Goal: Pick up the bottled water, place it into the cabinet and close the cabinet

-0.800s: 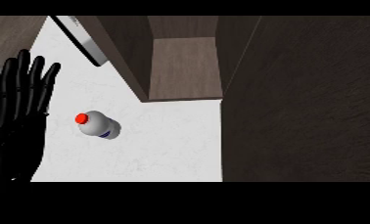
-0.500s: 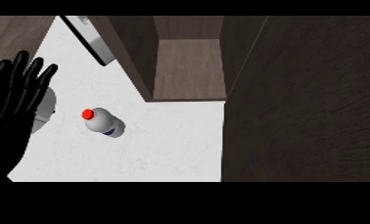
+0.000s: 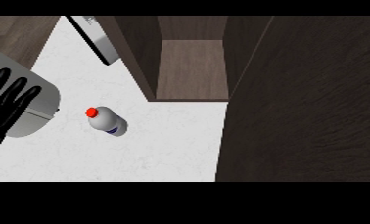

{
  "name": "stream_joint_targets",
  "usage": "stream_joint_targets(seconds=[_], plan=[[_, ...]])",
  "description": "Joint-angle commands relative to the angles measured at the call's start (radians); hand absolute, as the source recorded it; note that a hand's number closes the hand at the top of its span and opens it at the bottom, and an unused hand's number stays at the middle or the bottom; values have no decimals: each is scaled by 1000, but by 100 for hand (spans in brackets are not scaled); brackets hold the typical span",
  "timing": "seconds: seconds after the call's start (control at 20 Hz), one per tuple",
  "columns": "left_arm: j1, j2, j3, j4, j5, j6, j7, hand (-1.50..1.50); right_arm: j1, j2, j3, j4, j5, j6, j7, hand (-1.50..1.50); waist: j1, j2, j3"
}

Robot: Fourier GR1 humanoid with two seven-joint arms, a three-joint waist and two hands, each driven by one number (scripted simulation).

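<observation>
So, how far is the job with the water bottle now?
Nothing looks done yet. The bottled water sits on the white counter, untouched; the left hand is open at the view's left edge, holding nothing. Left to do: grasp it, place it in the open cabinet, close the cabinet.

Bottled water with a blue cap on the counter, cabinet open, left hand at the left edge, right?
No: the head view shows the cap is red, not blue. The bottled water is on the counter, the cabinet open, the left hand at the left edge.
</observation>
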Motion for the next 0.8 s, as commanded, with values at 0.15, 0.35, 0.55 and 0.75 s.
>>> stream_joint_targets(seconds=[0.15, 0.35, 0.55, 0.75], plan=[[86, 45, 112, -46, 163, -49, 104, -150, 26, 16, 84, -81, 65, -19, 74, -150, 2, 2, 1], [72, 53, 135, -12, 176, -78, 143, -150, -27, 37, 134, -93, 107, -46, 143, -150, 0, 3, 1], [59, 51, 159, 45, 144, -118, 140, -150, -30, 24, 142, -205, 88, -69, 250, -150, -3, 3, 0], [30, 36, 142, 42, 36, -127, 145, -150, -47, 66, 247, -120, 193, -142, 216, -150, -5, 3, 0]])
